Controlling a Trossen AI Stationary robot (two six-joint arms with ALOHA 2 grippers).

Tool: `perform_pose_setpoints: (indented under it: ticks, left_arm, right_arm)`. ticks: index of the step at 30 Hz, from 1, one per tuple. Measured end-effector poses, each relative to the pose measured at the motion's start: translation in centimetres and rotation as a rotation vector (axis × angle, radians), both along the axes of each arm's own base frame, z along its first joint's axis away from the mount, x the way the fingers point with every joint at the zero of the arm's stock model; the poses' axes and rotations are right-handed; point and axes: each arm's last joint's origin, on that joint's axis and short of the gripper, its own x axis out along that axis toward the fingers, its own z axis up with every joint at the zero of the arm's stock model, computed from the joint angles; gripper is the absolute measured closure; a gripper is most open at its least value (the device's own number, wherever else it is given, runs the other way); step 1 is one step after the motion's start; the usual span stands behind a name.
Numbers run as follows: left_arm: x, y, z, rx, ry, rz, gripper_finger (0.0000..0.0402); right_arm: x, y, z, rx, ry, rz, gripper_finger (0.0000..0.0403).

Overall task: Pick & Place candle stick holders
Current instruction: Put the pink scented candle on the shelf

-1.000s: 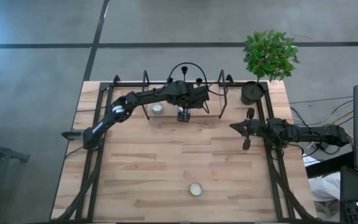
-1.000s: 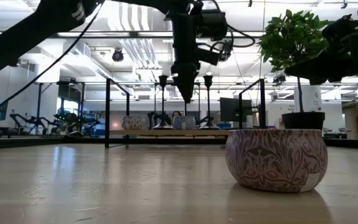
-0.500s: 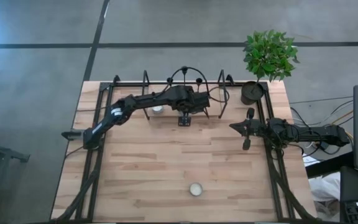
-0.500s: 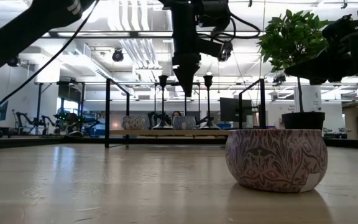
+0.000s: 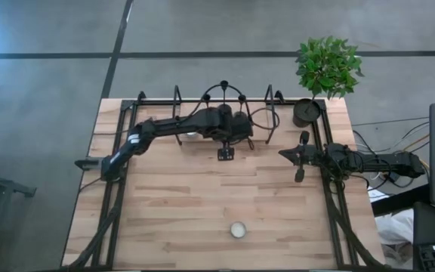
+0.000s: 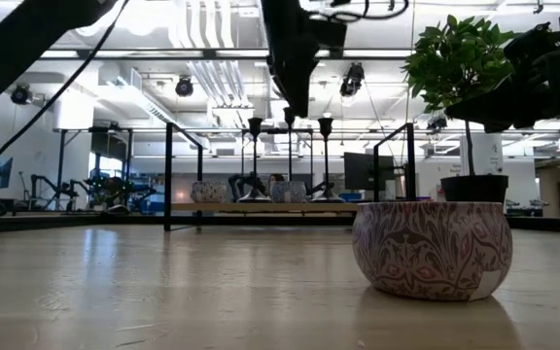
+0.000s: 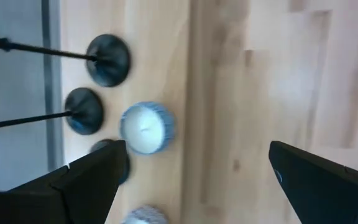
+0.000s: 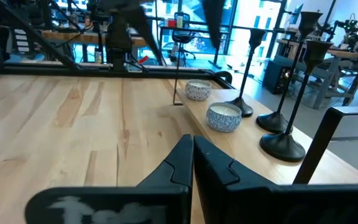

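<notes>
While seen from above, left gripper [image 5: 225, 153] hangs released over the desk [image 5: 172, 204]; right gripper [image 5: 299, 156] clenched at the right edge. Low view: candle stick holders [image 6: 289, 160] stand at the far edge. Left wrist view: candle [image 7: 146, 128] beside their bases.

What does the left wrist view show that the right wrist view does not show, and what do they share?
Only the left wrist view looks down on the table.

Only the right wrist view shows the right gripper, shut, the candle stick holders' cup tops, and the room behind the table.

Both show the left gripper, open, the candle stick holders' round bases, the blue patterned candle beside them, a second patterned candle and the wooden table.
</notes>
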Motion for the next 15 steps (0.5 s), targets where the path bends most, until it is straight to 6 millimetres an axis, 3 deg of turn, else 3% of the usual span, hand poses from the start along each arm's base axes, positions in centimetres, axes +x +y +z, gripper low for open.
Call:
perform_pose_setpoints:
  ticks: [8,15]
  left_arm:
    - [-0.5,-4.1,1.4,-0.032,-0.067,-0.016,0.0003]
    - [-1.7,-6.1,4.4,-0.055,-0.216,-0.020,0.0003]
  right_arm:
    - [0.0,0.0,0.0,0.000,0.000,0.000,0.0394]
    - [0.0,0.0,0.0,0.000,0.000,-0.001,0.0394]
